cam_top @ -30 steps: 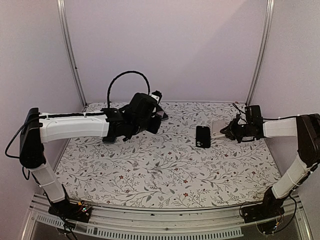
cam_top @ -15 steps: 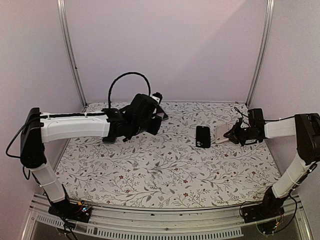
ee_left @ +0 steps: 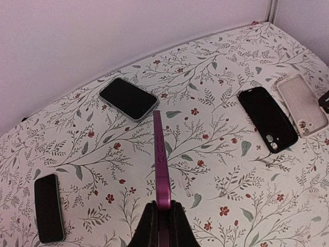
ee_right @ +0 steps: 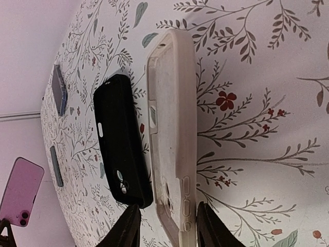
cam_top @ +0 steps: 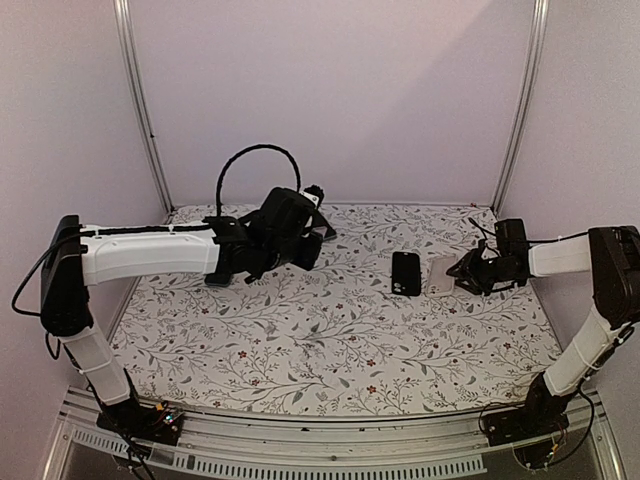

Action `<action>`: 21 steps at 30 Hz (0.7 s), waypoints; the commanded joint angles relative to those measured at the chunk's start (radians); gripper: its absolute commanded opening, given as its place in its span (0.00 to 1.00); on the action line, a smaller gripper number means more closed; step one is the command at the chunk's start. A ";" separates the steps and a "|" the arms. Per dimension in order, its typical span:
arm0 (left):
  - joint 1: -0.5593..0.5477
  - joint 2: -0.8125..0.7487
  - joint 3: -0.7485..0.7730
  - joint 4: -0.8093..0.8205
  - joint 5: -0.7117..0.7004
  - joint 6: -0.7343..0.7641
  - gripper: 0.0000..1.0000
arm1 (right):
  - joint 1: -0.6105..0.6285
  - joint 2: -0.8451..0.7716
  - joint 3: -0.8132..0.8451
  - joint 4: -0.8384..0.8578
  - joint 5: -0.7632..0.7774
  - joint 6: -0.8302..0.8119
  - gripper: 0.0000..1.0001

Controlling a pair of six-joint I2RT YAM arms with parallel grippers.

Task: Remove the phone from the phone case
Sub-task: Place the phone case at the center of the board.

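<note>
Since the earlier frame, the pale case (cam_top: 441, 274) has gone from tilted up in the right pincer (cam_top: 462, 271) to lying flat on the tabletop (cam_top: 300, 330). It now lies just beside the black case (cam_top: 406, 272).

Right pincer: jaws apart, one finger on either side of the pale case's near end. Contact cannot be confirmed.

Left pincer (cam_top: 318, 222): clamped on the pink phone (ee_left: 162, 170), which is held edge-on above the tabletop, well apart from both cases.

View comparison:
- The top view shows both arms and the two cases, but the left wrist hides most of the pink phone.
- The left wrist view shows the phone's thin magenta edge with its side buttons, running up from between the fingers (ee_left: 149, 229). It also shows a dark-screened phone (ee_left: 128, 99) and a second dark phone (ee_left: 49, 207) lying flat. Both can be made out only in part in the top view.
- The right wrist view alone shows the pink phone's back (ee_right: 20, 191), with two lenses at one corner.

Materials and shapes:
- The pale case (ee_right: 169, 128) is a translucent, milky shell. It lies open side up, with rounded corners, a raised rim and side cut-outs.
- The black case (ee_right: 121, 139) is matte, with rounded corners and oval side openings.
- The tabletop has a white covering printed with grey-green sprigs and small red flowers.
</note>
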 commanded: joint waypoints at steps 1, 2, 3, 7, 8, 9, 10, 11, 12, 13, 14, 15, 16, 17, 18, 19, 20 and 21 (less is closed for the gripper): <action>0.016 -0.006 0.017 0.031 -0.011 0.005 0.00 | -0.004 -0.045 0.006 -0.026 0.055 -0.019 0.37; 0.017 -0.007 0.017 0.029 -0.012 0.005 0.00 | -0.004 -0.052 0.007 -0.029 0.062 -0.022 0.38; 0.017 -0.007 0.016 0.028 -0.013 0.003 0.00 | -0.004 -0.055 0.008 -0.035 0.068 -0.028 0.39; 0.018 -0.015 0.008 0.022 -0.018 -0.003 0.00 | -0.004 -0.066 0.019 -0.067 0.104 -0.048 0.47; 0.018 -0.017 0.005 0.023 -0.019 -0.005 0.00 | -0.004 -0.072 0.020 -0.073 0.115 -0.052 0.50; 0.018 -0.019 0.001 0.023 -0.019 -0.007 0.00 | -0.004 -0.082 0.020 -0.078 0.128 -0.054 0.53; 0.020 -0.021 -0.002 0.023 -0.019 -0.009 0.00 | -0.004 -0.091 0.018 -0.080 0.136 -0.058 0.57; 0.019 -0.022 -0.006 0.021 -0.019 -0.011 0.00 | -0.003 -0.097 0.020 -0.083 0.140 -0.062 0.61; 0.021 -0.023 -0.007 0.018 -0.021 -0.013 0.00 | -0.003 -0.108 0.023 -0.088 0.146 -0.067 0.64; 0.021 -0.024 -0.009 0.015 -0.023 -0.016 0.00 | -0.004 -0.114 0.025 -0.093 0.151 -0.073 0.66; 0.022 -0.023 -0.012 0.014 -0.025 -0.019 0.00 | -0.003 -0.121 0.027 -0.093 0.151 -0.077 0.68; 0.024 -0.023 -0.014 0.010 -0.028 -0.021 0.00 | -0.004 -0.127 0.028 -0.091 0.149 -0.082 0.70; 0.024 -0.023 -0.017 0.008 -0.034 -0.021 0.00 | -0.003 -0.135 0.029 -0.090 0.145 -0.088 0.73; 0.024 -0.021 -0.019 0.007 -0.040 -0.023 0.00 | -0.003 -0.140 0.030 -0.087 0.141 -0.090 0.78; 0.026 -0.021 -0.022 0.005 -0.044 -0.025 0.00 | -0.002 -0.144 0.032 -0.085 0.136 -0.095 0.81; 0.026 -0.019 -0.023 0.003 -0.048 -0.028 0.00 | -0.001 -0.150 0.035 -0.085 0.134 -0.098 0.82; 0.030 -0.017 -0.026 -0.001 -0.052 -0.030 0.00 | 0.001 -0.153 0.039 -0.085 0.133 -0.104 0.83; 0.033 -0.013 -0.026 -0.007 -0.057 -0.034 0.00 | 0.005 -0.157 0.043 -0.087 0.134 -0.107 0.84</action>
